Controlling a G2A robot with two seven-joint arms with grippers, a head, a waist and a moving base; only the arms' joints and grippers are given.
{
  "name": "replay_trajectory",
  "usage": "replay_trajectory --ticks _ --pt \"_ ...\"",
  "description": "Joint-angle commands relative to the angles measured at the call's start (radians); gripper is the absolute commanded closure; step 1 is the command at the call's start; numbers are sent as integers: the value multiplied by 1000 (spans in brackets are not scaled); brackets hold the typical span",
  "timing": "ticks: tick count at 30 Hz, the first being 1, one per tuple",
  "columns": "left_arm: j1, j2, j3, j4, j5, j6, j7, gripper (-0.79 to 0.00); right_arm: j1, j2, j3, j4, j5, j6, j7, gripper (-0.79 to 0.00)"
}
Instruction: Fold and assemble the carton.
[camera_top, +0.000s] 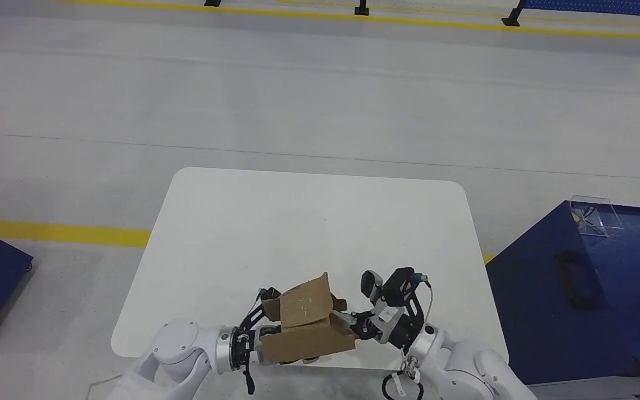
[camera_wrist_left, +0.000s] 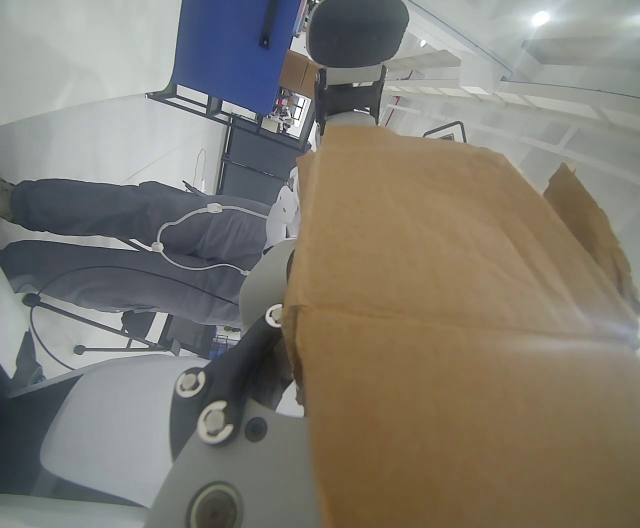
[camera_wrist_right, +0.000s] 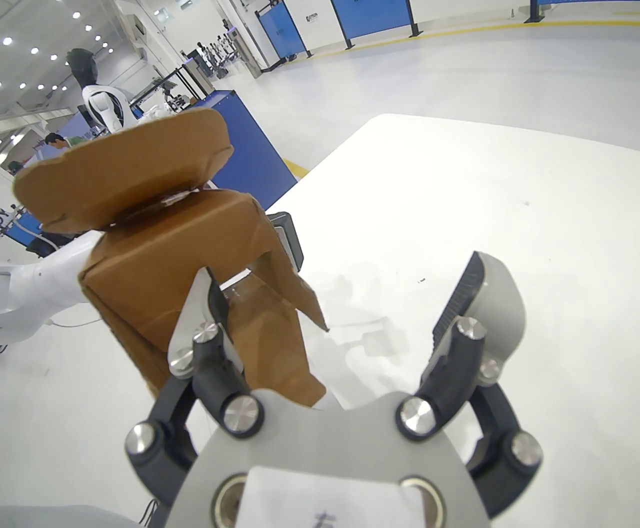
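Note:
A brown carton (camera_top: 305, 322) is held well above the white table (camera_top: 300, 220) near its front edge, partly folded, with one flap (camera_wrist_right: 125, 170) sticking out on top and a side flap hanging loose. My left gripper (camera_top: 264, 318) is shut on the carton's wall from the left; one black finger pad (camera_wrist_right: 289, 241) shows behind the cardboard. In the left wrist view the carton (camera_wrist_left: 450, 300) lies close against the camera and hides one of the fingertips. My right gripper (camera_wrist_right: 345, 295) is open just right of the carton, with one finger (camera_wrist_right: 215, 300) by the loose flap and nothing between the fingers.
A blue slanted stand (camera_top: 570, 290) sits off the table's right edge. The far half of the table (camera_wrist_right: 475, 190) is bare white surface. Yellow floor lines run beyond it.

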Motion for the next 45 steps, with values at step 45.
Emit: replay_trajectory --ticks 45 --pt "31 -12 -33 0 7 -140 234 0 72 -38 -69 79 -92 67 -56 -785"
